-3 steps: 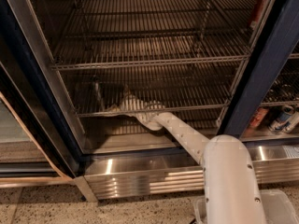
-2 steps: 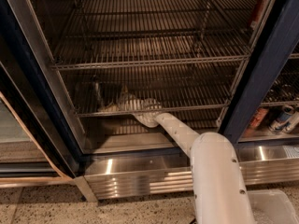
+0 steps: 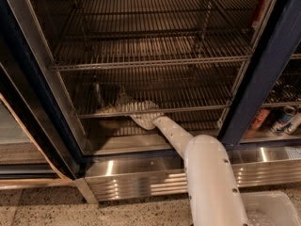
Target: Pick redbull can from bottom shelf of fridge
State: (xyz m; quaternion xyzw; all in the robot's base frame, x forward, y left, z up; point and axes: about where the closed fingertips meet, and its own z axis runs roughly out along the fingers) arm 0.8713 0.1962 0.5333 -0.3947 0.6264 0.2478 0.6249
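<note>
The large display fridge (image 3: 263, 79), with its dark navy frame and chrome wire racks, stands open. A white, rounded robot arm (image 3: 211, 182) rises from 6 o'clock and reaches in toward 10 o'clock. Its pale gripper (image 3: 113, 103) lies at the left end of the bottom shelf (image 3: 197, 108), beneath a chrome wire-grid rack with a thicker front rail, and it shows partly through the rods just behind that rail. The fingers (image 3: 107, 109) look spread apart: one points toward 9 o'clock along the rail, the other angles up toward 12 o'clock, and nothing is clamped between them.

The redbull can (image 3: 97, 94) is a slim, tall drink can that looks dark in the dim light. It stands upright on the same shelf at about 10 o'clock of the gripper, near the fridge's left wall. It is just beside the fingertips and outside the gap between them; contact cannot be made out.

Below the opening runs a shiny ribbed stainless base panel (image 3: 141, 173). In the neighbouring compartment at 3 o'clock, behind the navy post, a blue-and-silver can (image 3: 284, 119) lies tilted beside a red-orange pack (image 3: 258, 119).
</note>
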